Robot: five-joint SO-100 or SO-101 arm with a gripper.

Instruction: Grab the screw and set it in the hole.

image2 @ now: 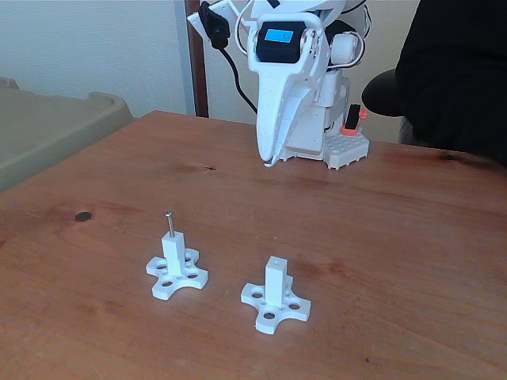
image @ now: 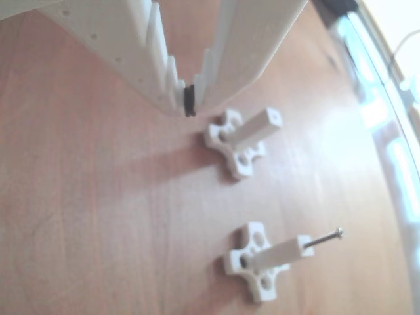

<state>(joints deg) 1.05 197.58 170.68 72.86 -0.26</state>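
Note:
The thin grey screw (image2: 169, 223) stands upright in the tip of the left white post (image2: 174, 255) in the fixed view. In the other view the same screw (image: 325, 237) sticks out of the lower post (image: 279, 251). The second post (image2: 275, 281) has a bare small hole (image2: 275, 260) in its tip; it is the upper post (image: 257, 126) in the other view. My white gripper (image2: 269, 161) hangs well behind both posts, near the arm's base. Its fingers (image: 187, 105) meet at the tips, shut, with nothing between them.
The arm's base (image2: 337, 138) stands at the table's back edge. A person in dark clothing (image2: 459, 71) sits behind the table at the right. A beige bin (image2: 55, 127) lies beyond the table's left edge. Bare wooden tabletop (image2: 380, 237) surrounds the posts.

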